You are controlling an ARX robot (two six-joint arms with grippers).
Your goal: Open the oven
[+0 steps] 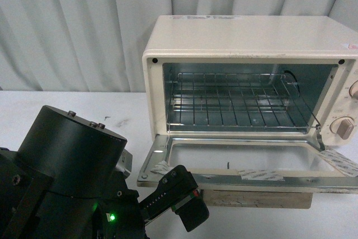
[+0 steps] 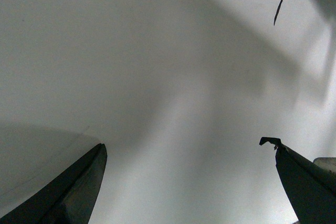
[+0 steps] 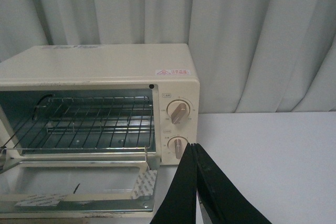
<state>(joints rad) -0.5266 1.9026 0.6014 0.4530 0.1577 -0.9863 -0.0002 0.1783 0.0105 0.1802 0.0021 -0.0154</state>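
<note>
Cream-white boxy toaster oven sits right of centre on the white tabletop, glass-windowed door lying flat toward the near side, so opening looks done, hence black left end effector spread wide, empty, black right end effector pinched together, empty, off its right side.

Staged lab setup: pale curtain backdrop, plain white table, single oven.

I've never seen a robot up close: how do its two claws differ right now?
The left gripper has its fingers spread wide; the right gripper has them pressed together. The left gripper faces only a plain white surface; the right gripper faces the oven, whose door lies open. Both are dark and hold nothing.
</note>
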